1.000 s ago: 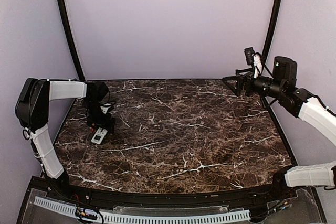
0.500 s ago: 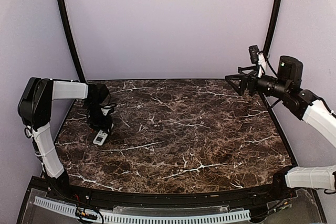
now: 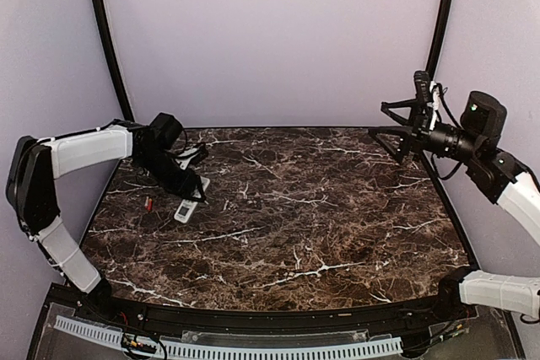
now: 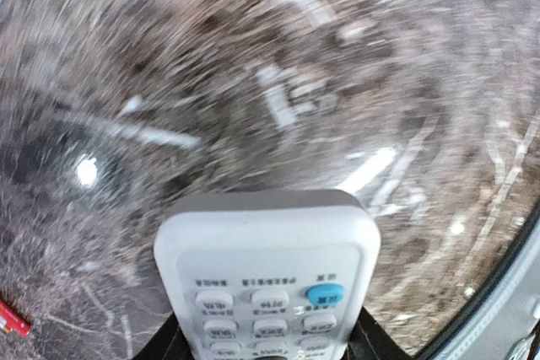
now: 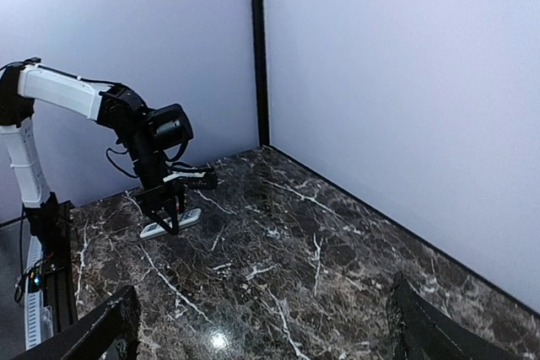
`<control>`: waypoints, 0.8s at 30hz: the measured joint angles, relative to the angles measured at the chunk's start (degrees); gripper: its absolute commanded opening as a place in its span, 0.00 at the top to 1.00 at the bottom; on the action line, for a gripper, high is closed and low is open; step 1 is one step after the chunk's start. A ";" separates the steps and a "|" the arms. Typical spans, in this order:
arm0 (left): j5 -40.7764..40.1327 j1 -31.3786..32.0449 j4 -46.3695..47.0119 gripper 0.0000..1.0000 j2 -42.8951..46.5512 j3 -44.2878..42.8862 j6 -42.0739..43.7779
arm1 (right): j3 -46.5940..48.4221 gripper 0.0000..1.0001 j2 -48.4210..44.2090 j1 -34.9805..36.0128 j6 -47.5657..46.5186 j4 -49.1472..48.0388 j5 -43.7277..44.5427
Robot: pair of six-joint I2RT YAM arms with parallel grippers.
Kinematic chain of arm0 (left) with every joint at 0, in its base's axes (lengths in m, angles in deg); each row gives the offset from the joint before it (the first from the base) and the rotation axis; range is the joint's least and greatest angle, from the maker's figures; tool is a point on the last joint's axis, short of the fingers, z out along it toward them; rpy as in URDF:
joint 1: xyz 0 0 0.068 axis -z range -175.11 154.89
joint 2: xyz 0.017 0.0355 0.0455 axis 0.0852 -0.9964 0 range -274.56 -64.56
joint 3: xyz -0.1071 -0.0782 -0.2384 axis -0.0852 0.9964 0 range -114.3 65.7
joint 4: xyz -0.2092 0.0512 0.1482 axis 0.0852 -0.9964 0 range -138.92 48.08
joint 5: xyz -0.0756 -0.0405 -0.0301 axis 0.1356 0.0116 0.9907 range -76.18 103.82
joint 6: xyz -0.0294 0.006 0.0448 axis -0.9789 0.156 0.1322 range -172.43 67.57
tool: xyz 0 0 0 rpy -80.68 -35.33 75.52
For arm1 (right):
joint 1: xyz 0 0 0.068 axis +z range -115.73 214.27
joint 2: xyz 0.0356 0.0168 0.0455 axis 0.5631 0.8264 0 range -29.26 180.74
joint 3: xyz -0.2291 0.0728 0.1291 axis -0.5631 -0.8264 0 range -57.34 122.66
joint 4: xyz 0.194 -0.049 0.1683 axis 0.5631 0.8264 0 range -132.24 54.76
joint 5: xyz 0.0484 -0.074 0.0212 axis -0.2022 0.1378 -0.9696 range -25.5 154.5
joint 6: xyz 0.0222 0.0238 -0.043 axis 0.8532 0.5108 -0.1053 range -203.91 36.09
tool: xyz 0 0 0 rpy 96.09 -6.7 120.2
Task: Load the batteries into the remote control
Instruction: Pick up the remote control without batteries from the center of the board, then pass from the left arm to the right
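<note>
The white remote control (image 3: 187, 209) is held between the fingers of my left gripper (image 3: 191, 195) at the left of the marble table, lifted clear of the surface. In the left wrist view the remote (image 4: 266, 267) faces buttons up, with a blue button, and the black fingers (image 4: 167, 346) press its sides. Two small reddish batteries lie on the table left of the remote; they also show in the left wrist view (image 4: 10, 319). My right gripper (image 3: 396, 130) hangs open and empty high over the far right corner. Its wrist view shows the remote (image 5: 169, 223) far off.
The dark marble table (image 3: 287, 217) has a black rim and lilac walls behind and at both sides. A black post (image 5: 256, 48) stands in the back corner. A white cable duct (image 3: 228, 348) runs along the near edge.
My left gripper has swung right and slightly back with the remote in it, uncovering the reddish batteries to its left. My right gripper has drifted a little right and up.
</note>
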 measured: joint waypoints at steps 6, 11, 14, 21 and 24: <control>10.08 10.60 4.52 1.00 15.98 -1.92 -0.48 | 0.68 0.01 -3.43 11.04 -12.48 -1.36 -5.40; 14.88 17.68 5.73 1.00 19.56 -4.17 -0.55 | 7.26 0.03 3.37 28.11 -34.38 6.54 -2.60; 16.17 22.67 5.57 1.00 19.45 -4.37 0.17 | 9.20 0.07 8.28 32.06 -46.34 11.78 -2.86; 17.49 32.83 1.22 1.00 16.55 -7.65 3.41 | 19.08 0.17 19.04 39.82 -63.69 21.16 -0.61; 17.97 34.88 -0.46 1.00 15.02 -8.83 4.92 | 21.09 0.21 21.18 42.23 -68.26 24.83 0.11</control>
